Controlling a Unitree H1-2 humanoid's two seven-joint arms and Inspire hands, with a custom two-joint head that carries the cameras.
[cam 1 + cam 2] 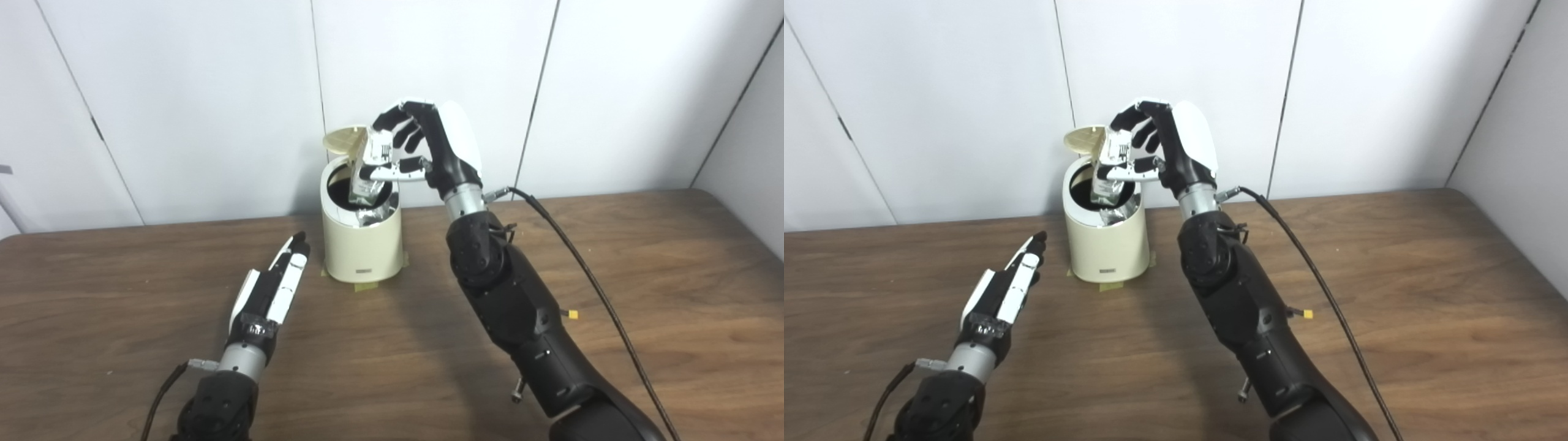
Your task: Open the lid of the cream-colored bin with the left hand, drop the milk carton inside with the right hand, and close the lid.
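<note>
Left hand (272, 288) flat, empty; right hand (429, 144) grips milk carton (370, 171) over open bin (361, 245).

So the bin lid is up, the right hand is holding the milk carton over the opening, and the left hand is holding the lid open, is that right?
Not quite. The left hand is not holding the lid; it is low beside the cream-colored bin, fingers extended, touching nothing, as the left eye view shows. The rest stands: the lid is up, and the right hand holds the milk carton over the opening.
</note>
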